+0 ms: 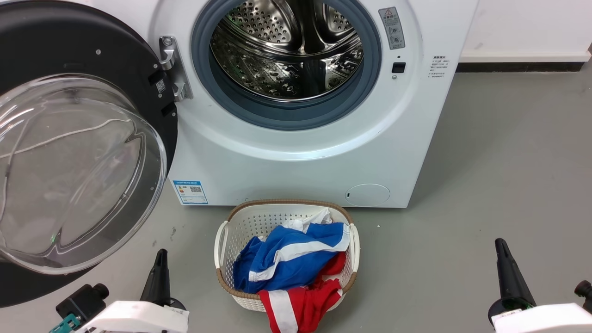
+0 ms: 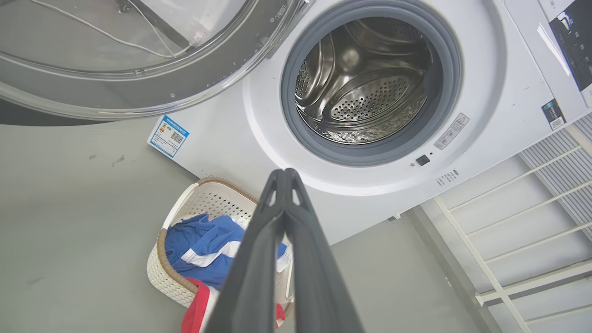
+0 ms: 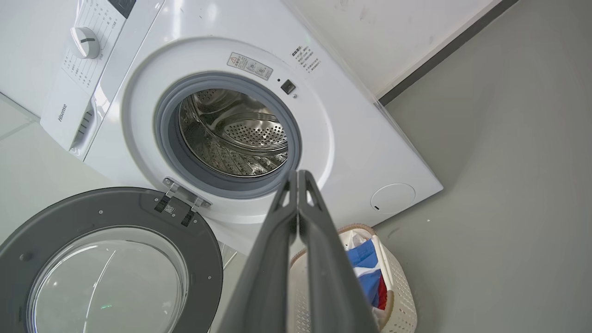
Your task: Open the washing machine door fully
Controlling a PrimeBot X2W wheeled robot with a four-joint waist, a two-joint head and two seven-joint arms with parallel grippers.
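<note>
1. Standing on a grey floor is the washing machine, big and white. Behind the machine is a white wall with a dark strip along the bottom.
2. Right in front of the machine sits a white basket. It holds blue cloth and red cloth, and some red hangs over the rim.
3. The washing machine door stands wide open. It hangs from a metal hinge on the machine's side nearer the robot's left.
4. The door is round (so it has no long side). Its inner face looks out into the room, about the same way as the machine's front. Its clear glass bowl sticks out away from the machine.
5. The machine's round hole is bare. You can see the shiny drum with little holes and the grey rubber ring around it.
6. The left gripper is in front of the machine, below the door and not touching it. Its two fingers are pressed together with nothing between them.
7. The right gripper is in front of the machine too, on the far side of the basket from the door. Its fingers are also pressed together and hold nothing.
</note>
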